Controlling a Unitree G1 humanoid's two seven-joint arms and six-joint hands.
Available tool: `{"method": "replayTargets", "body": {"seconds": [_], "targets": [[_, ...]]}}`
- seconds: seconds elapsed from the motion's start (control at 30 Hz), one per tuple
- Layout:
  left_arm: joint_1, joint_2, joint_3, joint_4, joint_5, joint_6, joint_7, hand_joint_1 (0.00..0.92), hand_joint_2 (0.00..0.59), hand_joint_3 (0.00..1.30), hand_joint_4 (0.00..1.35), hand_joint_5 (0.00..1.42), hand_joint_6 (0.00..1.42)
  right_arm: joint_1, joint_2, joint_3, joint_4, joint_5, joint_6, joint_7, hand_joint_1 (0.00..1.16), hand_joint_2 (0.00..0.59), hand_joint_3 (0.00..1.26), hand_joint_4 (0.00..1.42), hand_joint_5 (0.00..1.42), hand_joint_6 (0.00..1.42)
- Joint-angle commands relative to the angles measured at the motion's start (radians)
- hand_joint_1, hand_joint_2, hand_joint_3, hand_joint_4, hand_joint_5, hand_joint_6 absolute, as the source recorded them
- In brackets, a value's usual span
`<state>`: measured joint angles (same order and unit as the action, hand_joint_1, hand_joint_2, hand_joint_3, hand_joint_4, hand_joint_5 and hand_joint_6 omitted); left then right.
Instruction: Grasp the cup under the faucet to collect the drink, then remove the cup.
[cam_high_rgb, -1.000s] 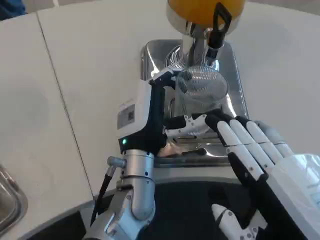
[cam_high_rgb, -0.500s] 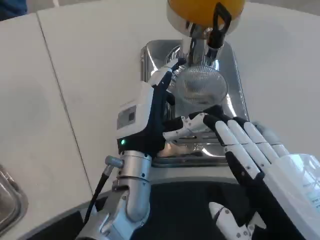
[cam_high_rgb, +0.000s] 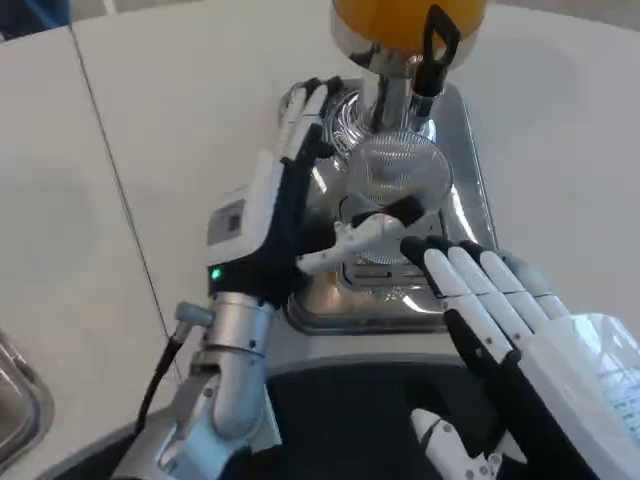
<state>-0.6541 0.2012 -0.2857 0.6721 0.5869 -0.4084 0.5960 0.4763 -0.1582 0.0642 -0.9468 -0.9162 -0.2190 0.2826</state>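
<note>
Nearest to the camera, the right hand (cam_high_rgb: 500, 320) is waiting with its fingers straight and apart, holding nothing, its tips just beside the metal tray (cam_high_rgb: 465, 160). Beyond it, the left hand (cam_high_rgb: 300, 215) is opening around the clear cup (cam_high_rgb: 393, 180), which is standing on the tray under the faucet (cam_high_rgb: 395, 85) of the orange dispenser (cam_high_rgb: 405, 18). Its thumb is lying across the near side of the cup and its fingers are stretching past the far left side; it is no longer gripping. To do this step well, I judge the hand should be opening gently and keeping the cup upright, its mouth staying right below the spout. Further away, the white surface (cam_high_rgb: 180, 110) is lying around the tray.
</note>
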Motion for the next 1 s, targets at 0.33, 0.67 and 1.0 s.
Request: {"method": "replayTargets", "body": {"seconds": [0.33, 0.67, 1.0], "targets": [[0.211, 0.309, 0.126, -0.277, -0.046, -0.115, -0.241, 0.273, 0.047, 0.00, 0.00, 0.09, 0.14, 0.034, 0.015, 0.028, 0.010, -0.015, -0.006, -0.054, 0.11, 0.577, 0.00, 0.00, 0.00, 0.00], [0.514, 0.489, 0.212, -0.728, 0.204, 0.056, -0.379, 0.250, 0.047, 0.00, 0.00, 0.00, 0.01, 0.098, 0.086, 0.039, -0.001, 0.016, 0.032, -0.100, 0.11, 0.577, 0.00, 0.00, 0.00, 0.00], [0.848, 0.467, 0.280, -1.029, 0.385, 0.177, -0.423, 0.095, 0.032, 0.00, 0.00, 0.00, 0.00, 0.068, 0.184, 0.035, -0.046, 0.111, 0.181, -0.075, 0.11, 0.577, 0.00, 0.00, 0.00, 0.00]]}}
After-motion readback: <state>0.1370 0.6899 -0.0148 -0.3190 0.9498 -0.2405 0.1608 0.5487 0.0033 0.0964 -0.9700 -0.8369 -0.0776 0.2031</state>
